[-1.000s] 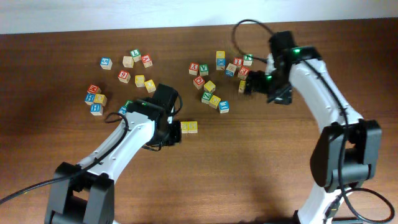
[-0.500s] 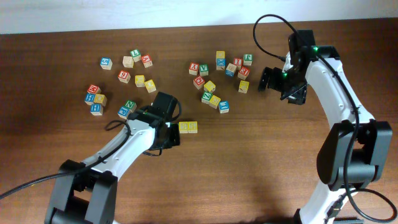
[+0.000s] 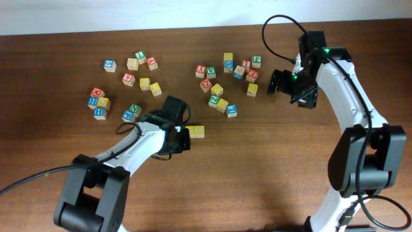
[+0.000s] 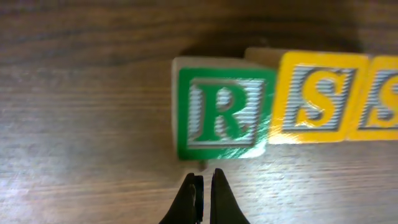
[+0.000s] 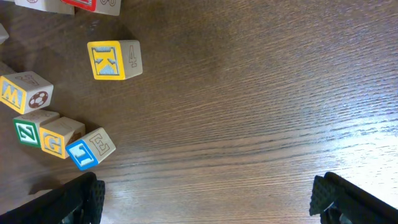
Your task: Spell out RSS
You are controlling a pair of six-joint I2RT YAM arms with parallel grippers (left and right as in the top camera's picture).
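Observation:
In the left wrist view three cubes sit in a touching row on the table: a green R cube (image 4: 221, 115), a yellow S cube (image 4: 320, 96) and a second yellow S cube (image 4: 384, 99) cut off by the right edge. My left gripper (image 4: 204, 180) is shut and empty, its tips just short of the R cube's near face. From overhead the left gripper (image 3: 182, 136) hides the R cube, and only the yellow cubes (image 3: 197, 131) show beside it. My right gripper (image 3: 281, 84) stands open and empty over bare wood, with its fingers (image 5: 81, 199) far apart.
Loose alphabet cubes lie in two clusters at the back, one on the left (image 3: 132, 80) and one in the middle (image 3: 225, 80). In the right wrist view a yellow K cube (image 5: 114, 60), a W cube (image 5: 25, 93) and a blue-faced cube (image 5: 87, 150) lie to the left.
The left gripper's jaws have closed fully and it has come down toward the table. The right arm pulled back to the right from the middle cluster, then held still.

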